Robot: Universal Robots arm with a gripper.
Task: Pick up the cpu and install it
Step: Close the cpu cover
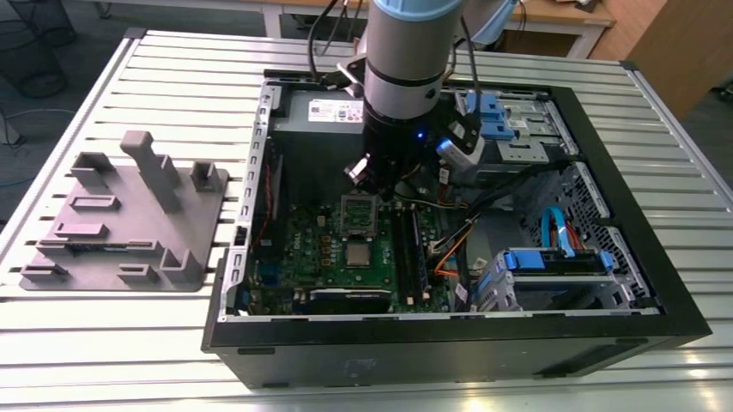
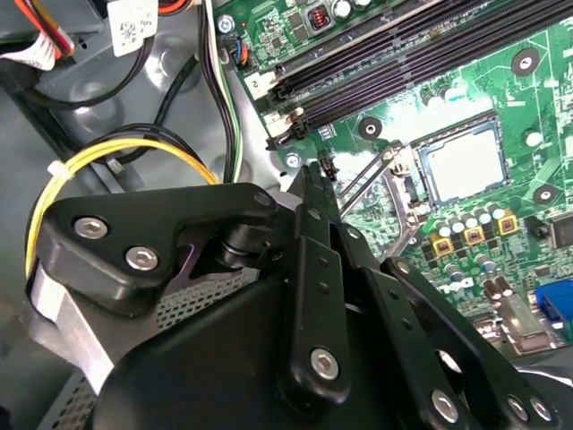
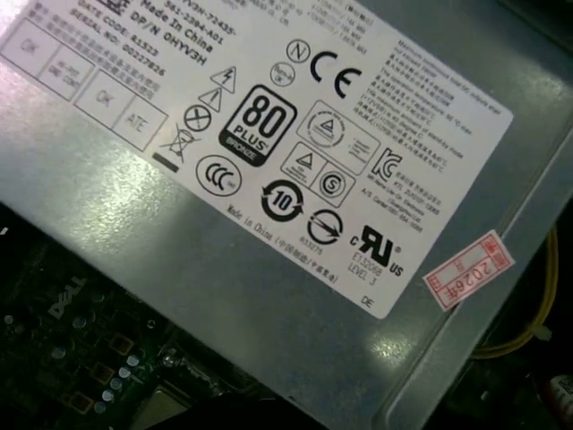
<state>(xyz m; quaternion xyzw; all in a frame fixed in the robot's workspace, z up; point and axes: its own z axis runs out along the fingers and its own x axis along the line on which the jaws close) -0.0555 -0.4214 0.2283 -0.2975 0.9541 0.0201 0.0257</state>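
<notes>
the cpu [image 2: 461,161] is a small flat square chip with a silver-grey metal top and a thin pale edge. it lies flat in its socket on the green motherboard [image 2: 421,90], inside the open computer case [image 1: 641,257]. the hinged metal frame [image 2: 392,182] stands open just beside it. the gripper [image 2: 309,175] hangs near the frame, apart from the cpu, with its fingers pressed together and nothing between them.
</notes>
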